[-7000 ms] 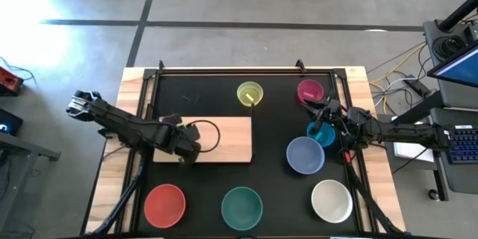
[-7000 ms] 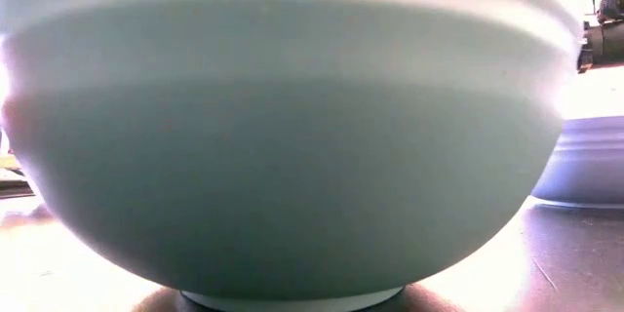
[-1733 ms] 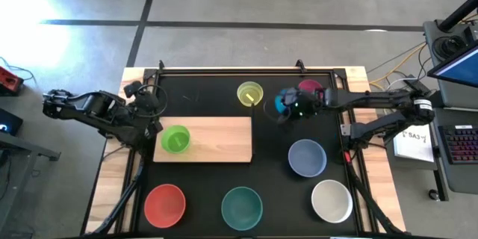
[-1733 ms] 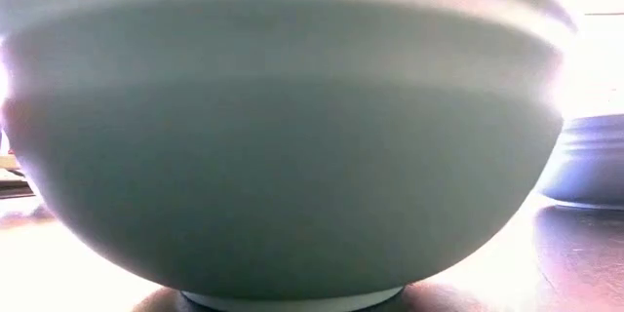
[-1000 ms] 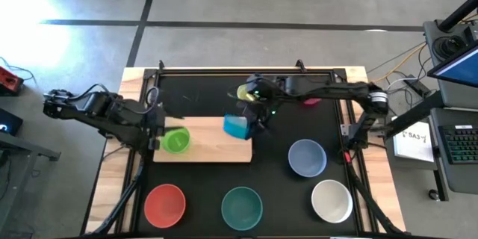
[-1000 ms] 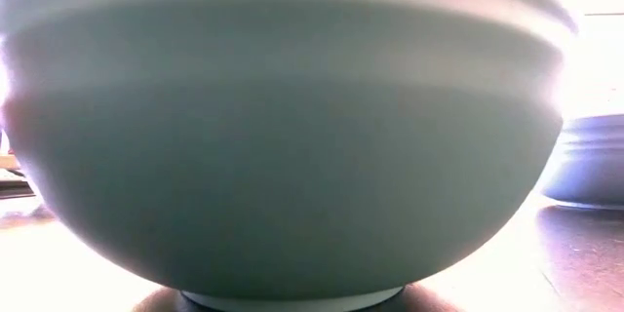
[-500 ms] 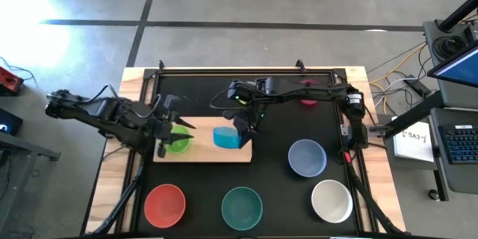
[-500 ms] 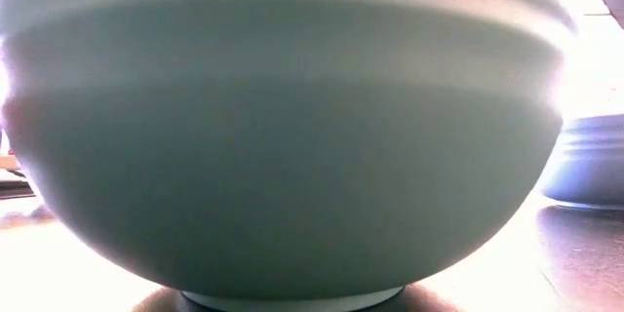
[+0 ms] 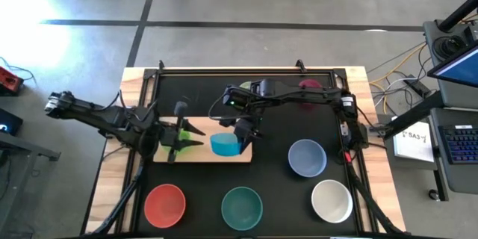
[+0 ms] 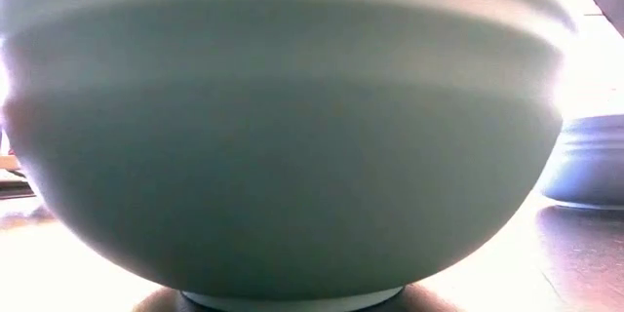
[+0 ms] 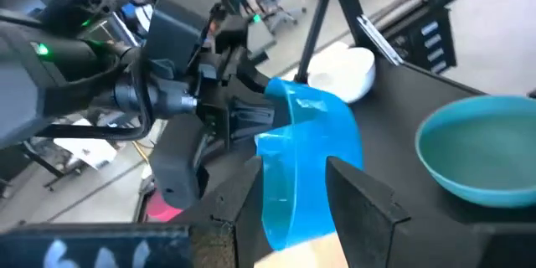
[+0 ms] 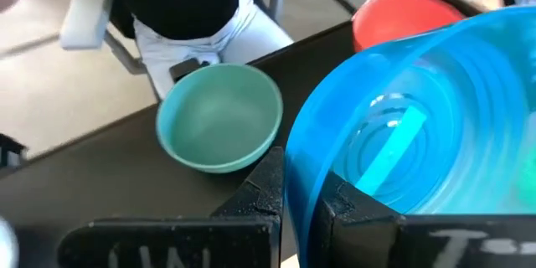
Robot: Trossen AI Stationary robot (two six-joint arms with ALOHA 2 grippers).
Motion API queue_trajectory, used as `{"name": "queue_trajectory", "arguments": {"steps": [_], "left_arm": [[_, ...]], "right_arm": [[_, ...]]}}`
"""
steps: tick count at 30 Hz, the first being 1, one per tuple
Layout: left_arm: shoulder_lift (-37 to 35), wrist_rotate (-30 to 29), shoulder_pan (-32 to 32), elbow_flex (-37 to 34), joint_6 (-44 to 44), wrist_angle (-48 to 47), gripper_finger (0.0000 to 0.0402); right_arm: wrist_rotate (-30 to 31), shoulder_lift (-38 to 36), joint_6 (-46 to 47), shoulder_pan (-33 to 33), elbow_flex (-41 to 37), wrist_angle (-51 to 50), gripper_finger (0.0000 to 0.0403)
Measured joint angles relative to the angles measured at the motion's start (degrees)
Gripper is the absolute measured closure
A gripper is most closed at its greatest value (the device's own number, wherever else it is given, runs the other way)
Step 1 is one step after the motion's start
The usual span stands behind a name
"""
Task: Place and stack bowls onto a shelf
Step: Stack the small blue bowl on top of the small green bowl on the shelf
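high view: the right gripper (image 9: 240, 136) pinches the rim of the cyan bowl (image 9: 223, 145) over the shelf (image 9: 216, 155); the green bowl (image 9: 181, 133) lies just beside it toward the left gripper (image 9: 188, 133), whose fingers are spread.

low view: the teal bowl (image 10: 283, 127) fills the frame.

left wrist view: the cyan bowl hangs tilted.

right wrist view: fingers clamp its wall. the letters UN are readable on one finger.

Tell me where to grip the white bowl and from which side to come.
Take its rim from above, one finger inside the wall, one outside, as the right gripper holds the cyan bowl. The white bowl sits upright, mouth up, apart from the pale blue bowl, so its rim is free all round.
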Motion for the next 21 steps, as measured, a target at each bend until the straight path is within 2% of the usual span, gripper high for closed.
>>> {"name": "queue_trajectory", "arguments": {"steps": [4, 14, 21], "left_arm": [[1.06, 2.70, 0.02, -2.19, -0.01, 5.73, 0.0288], [5.41, 3.00, 0.02, -3.61, -0.59, 11.72, 0.0288], [9.76, 11.57, 0.05, -1.92, -4.25, 11.97, 0.0288]], "right_arm": [[0.27, -0.35, -2.14, 0.58, 0.11, 0.42, 0.0394], [0.29, -0.42, -5.14, 2.44, 0.49, 0.65, 0.0394], [0.25, -0.42, -7.12, 2.60, 0.49, 1.04, 0.0394]]}}
